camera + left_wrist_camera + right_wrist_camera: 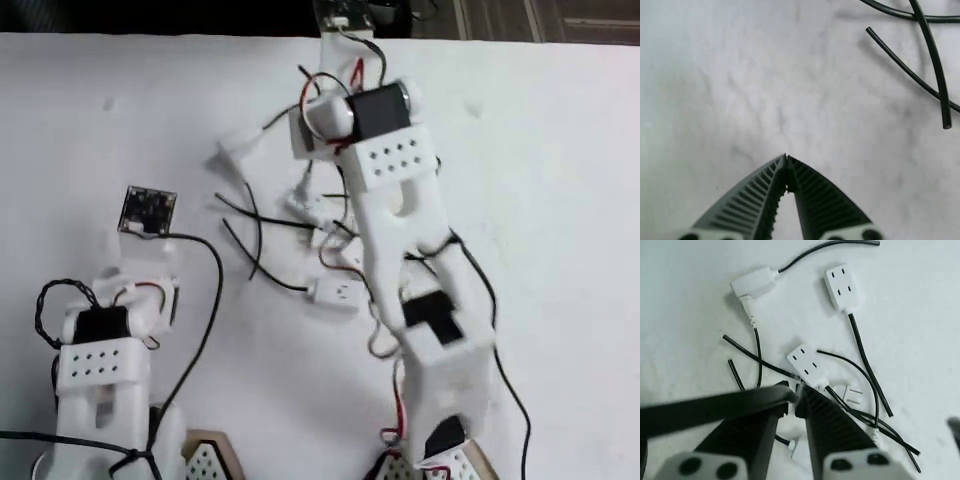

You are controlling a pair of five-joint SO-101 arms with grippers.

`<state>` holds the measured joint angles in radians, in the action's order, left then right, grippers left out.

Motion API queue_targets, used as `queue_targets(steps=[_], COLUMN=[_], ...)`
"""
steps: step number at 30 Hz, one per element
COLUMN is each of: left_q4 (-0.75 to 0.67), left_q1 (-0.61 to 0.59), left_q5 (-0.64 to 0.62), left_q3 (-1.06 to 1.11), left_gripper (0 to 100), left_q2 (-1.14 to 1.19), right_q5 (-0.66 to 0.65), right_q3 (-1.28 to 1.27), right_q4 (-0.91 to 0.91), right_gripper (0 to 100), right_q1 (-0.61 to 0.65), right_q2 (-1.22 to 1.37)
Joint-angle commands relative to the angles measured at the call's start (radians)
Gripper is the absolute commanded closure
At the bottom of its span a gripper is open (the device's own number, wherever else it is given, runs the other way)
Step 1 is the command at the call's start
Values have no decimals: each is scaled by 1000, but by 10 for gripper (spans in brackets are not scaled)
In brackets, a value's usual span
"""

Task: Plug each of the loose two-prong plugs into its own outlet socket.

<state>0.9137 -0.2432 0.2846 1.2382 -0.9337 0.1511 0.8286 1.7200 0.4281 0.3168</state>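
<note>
1. White table (560,200); the right arm (400,200) stretches over the mid-table cable tangle, hiding part of it.
2. Left gripper (786,160), tips pressed together, over bare table near black cable ends (945,120).
3. Right gripper (796,390) (tips together too) beside a white four-slot outlet socket (807,365); a small two-prong plug (852,392) lies loose alongside.

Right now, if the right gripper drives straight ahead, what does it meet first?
Probably the nearer outlet socket, lying just past the shut right gripper, though depth is unclear.
</note>
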Motion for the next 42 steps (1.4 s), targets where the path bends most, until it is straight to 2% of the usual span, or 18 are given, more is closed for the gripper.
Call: queue_targets(steps=[1,7,13,18,26,33,42], left_q4=[-21,-21,-21,-21,-21,-21,-23], left_q1=[-1,-1,-1,-1,-1,-1,1], left_q5=[8,8,8,8,8,8,8], left_q3=[2,2,3,5,5,5,6], left_gripper=[976,976,976,976,976,976,976], left_q2=[-19,-19,-19,-19,-19,-19,-19], right_q5=[-38,-135,-224,-244,-247,-272,-278], right_q3=[-172,-456,-618,-589,-371,-198,-224], right_q4=[-1,-1,-102,-232,-240,-41,1], right_gripper=[982,982,982,982,974,773,851], right_q1=[-44,-96,-102,-101,-101,-82,-117], right_q2=[-211,-349,-271,-101,180,245,205])
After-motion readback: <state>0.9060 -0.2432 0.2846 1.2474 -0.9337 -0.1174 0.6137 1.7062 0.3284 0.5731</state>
